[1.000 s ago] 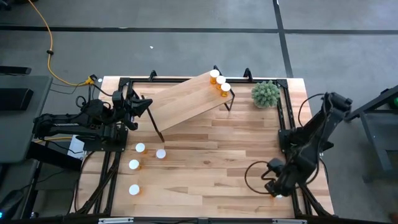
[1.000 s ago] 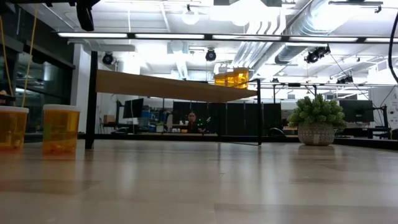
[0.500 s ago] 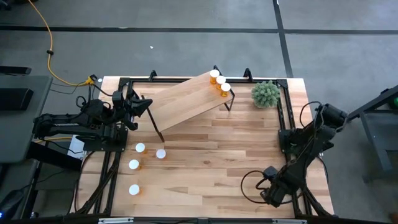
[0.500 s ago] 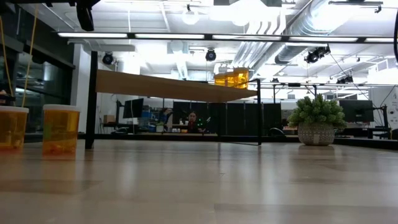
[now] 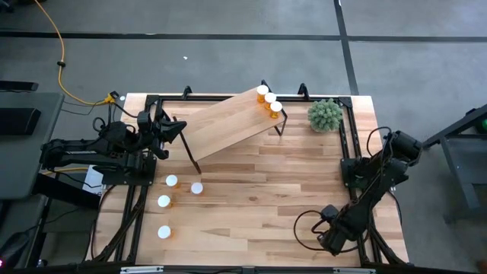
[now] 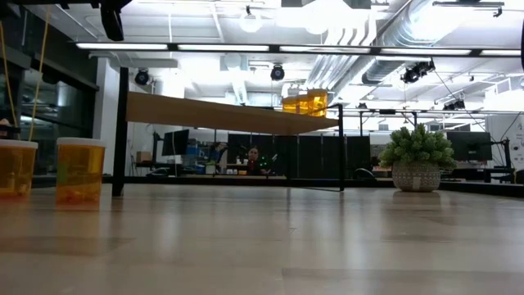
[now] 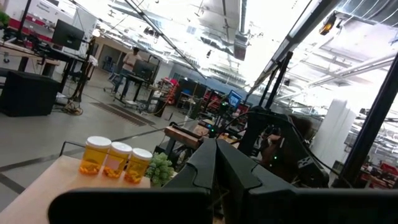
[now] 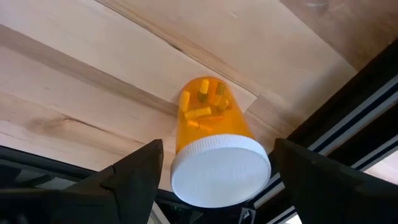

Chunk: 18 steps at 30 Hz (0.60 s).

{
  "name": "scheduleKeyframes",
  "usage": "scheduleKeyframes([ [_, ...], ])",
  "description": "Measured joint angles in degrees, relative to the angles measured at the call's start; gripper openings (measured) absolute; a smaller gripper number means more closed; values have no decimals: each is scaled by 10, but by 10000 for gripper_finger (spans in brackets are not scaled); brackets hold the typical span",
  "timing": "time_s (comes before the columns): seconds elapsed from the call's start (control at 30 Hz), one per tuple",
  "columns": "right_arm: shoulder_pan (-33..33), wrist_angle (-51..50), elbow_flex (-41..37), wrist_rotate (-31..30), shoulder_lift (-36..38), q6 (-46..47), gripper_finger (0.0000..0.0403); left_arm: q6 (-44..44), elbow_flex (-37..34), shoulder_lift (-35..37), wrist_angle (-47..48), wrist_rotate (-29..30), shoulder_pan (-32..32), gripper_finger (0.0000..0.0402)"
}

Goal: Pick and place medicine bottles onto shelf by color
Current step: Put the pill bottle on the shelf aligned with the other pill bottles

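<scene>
Right end effector [image 8: 214,186] hangs open astride a medicine bottle [image 8: 214,146] at the bench [image 5: 251,190] near-right corner, so the pick is underway, and next it must close, then carry it to the shelf [image 5: 228,122].

Bottle [image 8: 214,134] by the right gripper [image 8: 214,186]: translucent orange plastic, ribbed matt white cap. Tabletop [image 8: 74,81] under it: pale grained wood. Fingers [image 8: 134,177]: matt black.

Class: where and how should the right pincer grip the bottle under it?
Grip the orange body just below the white cap, coming straight down. The bottle stands upright between the open right pincer, its round sides exposed.
</scene>
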<state>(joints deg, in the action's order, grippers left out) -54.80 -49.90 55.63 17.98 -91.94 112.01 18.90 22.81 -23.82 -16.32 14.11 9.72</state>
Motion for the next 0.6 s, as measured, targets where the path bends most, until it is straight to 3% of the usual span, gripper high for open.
scheduleKeyframes([
  [0.6,0,5,1,-3,3,-30,195,0,0,0,2,0,0,0],
])
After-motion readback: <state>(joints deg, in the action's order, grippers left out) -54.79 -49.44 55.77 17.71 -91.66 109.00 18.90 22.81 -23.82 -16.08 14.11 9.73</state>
